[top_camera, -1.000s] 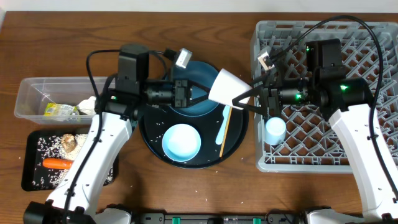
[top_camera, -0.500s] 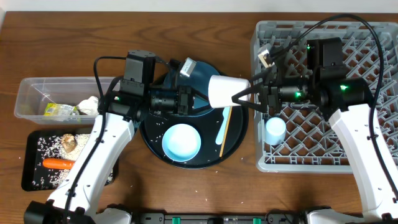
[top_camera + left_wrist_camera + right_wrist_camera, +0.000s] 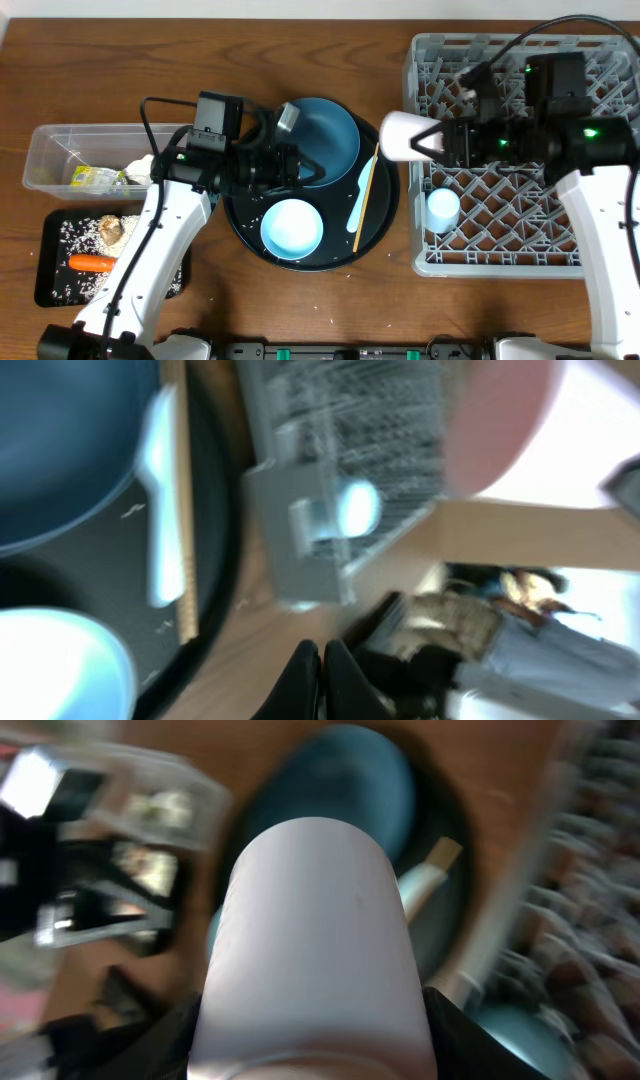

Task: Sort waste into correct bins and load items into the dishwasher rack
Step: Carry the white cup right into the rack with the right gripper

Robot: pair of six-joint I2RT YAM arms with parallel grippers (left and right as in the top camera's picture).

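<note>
- The clear tub (image 3: 40, 160) is set at 9 o'clock on the desk (image 3: 100, 60); the yellow-green wrapper (image 3: 90, 178) and white tissue (image 3: 146, 168) are seen inside it.
- At the tub's 6 o'clock, the carrot (image 3: 92, 263) and food scraps (image 3: 110, 228) are held in the black tray (image 3: 55, 290).
- The left gripper (image 3: 322, 660) is pressed shut, with nothing held, above the round black tray (image 3: 378, 228).
- On that tray, the dark blue plate (image 3: 330, 140) is placed at 12 o'clock, the light-blue bowl (image 3: 291, 228) at 6 o'clock, and the spoon (image 3: 357, 200) and chopstick (image 3: 366, 195) at 3 o'clock.
- The small pink cup (image 3: 398, 137) is clamped on its side by the partly spread right gripper (image 3: 425, 140), at the 9 o'clock edge of the dishwasher rack (image 3: 500, 262).
- The light-blue cup (image 3: 442, 208) is seen inside the rack, at the pink cup's 5 o'clock.
</note>
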